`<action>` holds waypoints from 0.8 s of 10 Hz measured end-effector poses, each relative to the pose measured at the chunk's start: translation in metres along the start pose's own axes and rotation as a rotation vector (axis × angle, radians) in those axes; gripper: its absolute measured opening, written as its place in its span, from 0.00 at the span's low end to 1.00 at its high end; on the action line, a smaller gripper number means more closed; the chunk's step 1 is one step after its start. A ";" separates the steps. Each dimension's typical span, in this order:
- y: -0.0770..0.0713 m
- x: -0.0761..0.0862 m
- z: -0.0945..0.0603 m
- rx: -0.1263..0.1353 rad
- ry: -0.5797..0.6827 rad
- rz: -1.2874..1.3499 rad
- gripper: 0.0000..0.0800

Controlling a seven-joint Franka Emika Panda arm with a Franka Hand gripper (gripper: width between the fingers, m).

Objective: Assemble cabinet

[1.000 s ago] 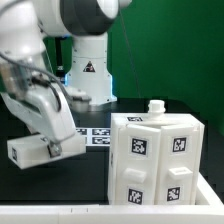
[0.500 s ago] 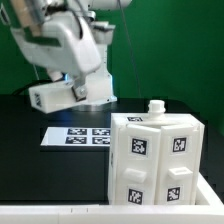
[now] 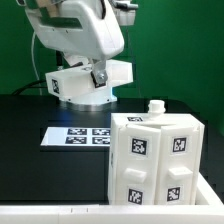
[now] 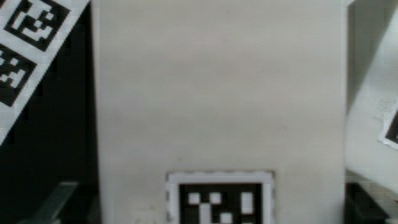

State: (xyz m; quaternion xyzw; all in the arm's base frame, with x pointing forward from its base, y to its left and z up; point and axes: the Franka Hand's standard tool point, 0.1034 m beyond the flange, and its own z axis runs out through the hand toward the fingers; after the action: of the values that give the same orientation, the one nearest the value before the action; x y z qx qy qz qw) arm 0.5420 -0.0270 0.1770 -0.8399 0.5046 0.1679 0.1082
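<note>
One claw point(image 3: 97, 78), lifted above the tabletop's far side and clamped across a white tagged panel point(image 3: 88, 80) (its tag shows at the bottom of the wrist view), hangs well apart from the cabinet point(image 3: 155, 158) at the near right corner.

1. White, glossy, rounded shell segments along the arm point(image 3: 75, 30); smooth moulded surfaces, soft highlights.
2. Dark grey to black bands at the joints between white segments.
3. Dark cable or fitting visible near the upper edge, on the exterior view's right of the arm.
4. Boxy white wrist and hand section, flat-faced, with small dark details on its front.
5. White base column behind, bearing a black triangular warning marking.
6. Gripper point(image 4: 205, 205) fingertips dark grey, blurred in the wrist view.
</note>
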 end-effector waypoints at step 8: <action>-0.066 -0.033 -0.009 -0.104 0.110 -0.115 0.69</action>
State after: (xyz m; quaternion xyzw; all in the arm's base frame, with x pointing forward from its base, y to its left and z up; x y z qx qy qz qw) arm 0.5874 0.0275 0.1993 -0.8799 0.4515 0.1410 0.0463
